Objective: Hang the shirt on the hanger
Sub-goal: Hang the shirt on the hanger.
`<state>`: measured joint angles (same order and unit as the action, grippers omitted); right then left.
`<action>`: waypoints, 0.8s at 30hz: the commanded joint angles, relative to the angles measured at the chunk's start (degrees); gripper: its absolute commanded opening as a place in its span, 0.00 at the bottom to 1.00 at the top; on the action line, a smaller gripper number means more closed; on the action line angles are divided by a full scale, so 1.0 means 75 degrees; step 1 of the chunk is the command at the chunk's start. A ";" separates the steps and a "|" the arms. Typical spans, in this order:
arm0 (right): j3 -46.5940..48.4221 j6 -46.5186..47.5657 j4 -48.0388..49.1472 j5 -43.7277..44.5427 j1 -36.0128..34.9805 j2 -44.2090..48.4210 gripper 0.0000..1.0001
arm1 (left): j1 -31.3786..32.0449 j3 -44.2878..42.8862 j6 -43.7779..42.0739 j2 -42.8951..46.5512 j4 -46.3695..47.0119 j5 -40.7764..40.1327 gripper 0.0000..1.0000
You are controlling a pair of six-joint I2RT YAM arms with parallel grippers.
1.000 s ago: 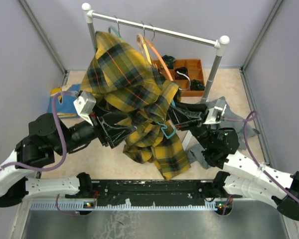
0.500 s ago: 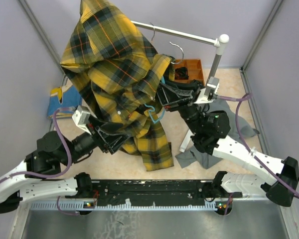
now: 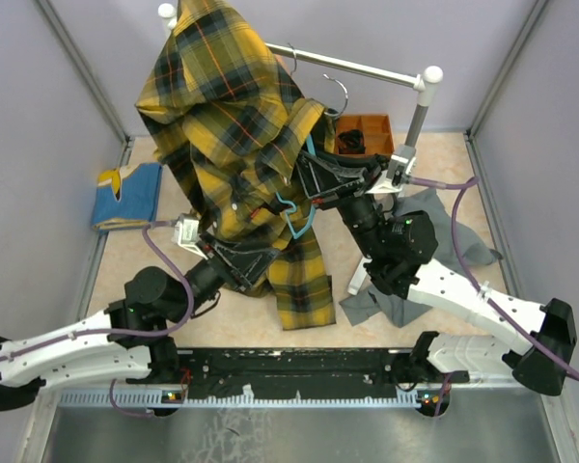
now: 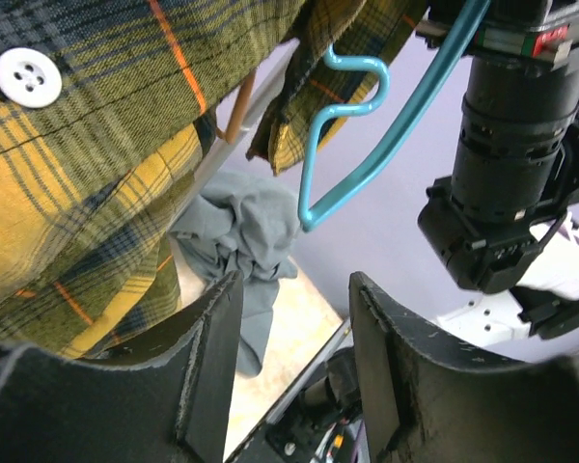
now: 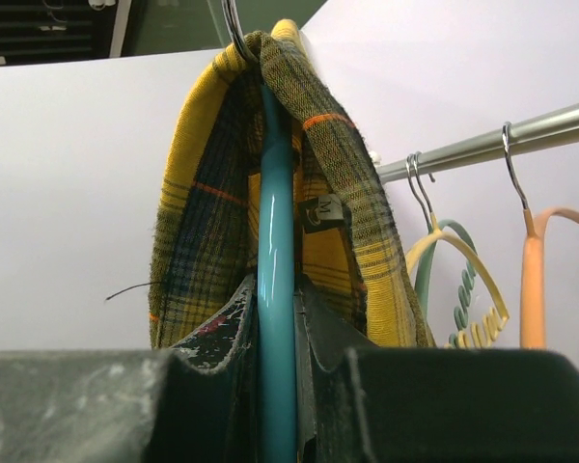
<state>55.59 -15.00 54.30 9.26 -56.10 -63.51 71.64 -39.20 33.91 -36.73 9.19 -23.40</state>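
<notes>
The yellow and black plaid shirt (image 3: 227, 116) hangs draped over the teal hanger (image 3: 291, 214), lifted high in front of the rack. My right gripper (image 3: 314, 183) is shut on the hanger's teal bar (image 5: 275, 289), and the shirt collar (image 5: 212, 193) wraps over the hanger top. My left gripper (image 3: 246, 265) sits low beside the shirt's hanging front. It is open with nothing between its fingers (image 4: 212, 357). The plaid cloth (image 4: 96, 145) lies just left of them and the hanger's curled end (image 4: 343, 125) is above.
The clothes rail (image 3: 367, 68) spans the back, with orange (image 5: 550, 270) and yellow-green hangers (image 5: 454, 270) on it. A grey garment (image 3: 434, 231) lies on the floor at right, a blue cloth (image 3: 130, 193) at left, and an orange box (image 3: 362, 135) behind the rack post.
The right arm has raised the hanger and shirt up toward the rail. The left arm has swung nearer and lower, and its jaws have narrowed somewhat.
</notes>
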 commanded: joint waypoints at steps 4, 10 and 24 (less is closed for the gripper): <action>0.0505 -0.0011 0.1110 0.0221 -0.0062 0.0478 0.00 | 0.0026 0.0160 0.0230 -0.0527 0.2175 -0.0537 0.49; 0.0405 -0.0061 0.1053 0.0226 -0.0060 0.0687 0.00 | 0.0025 0.0309 0.0122 -0.0827 0.2944 -0.1075 0.44; 0.0366 -0.0249 0.0998 0.0126 -0.0056 0.0834 0.00 | 0.0025 -0.0013 -0.0406 -0.1842 0.4105 -0.0896 0.45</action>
<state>55.59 -15.92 52.56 10.04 -56.10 -60.16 71.64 -37.39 32.51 -49.91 36.10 -30.44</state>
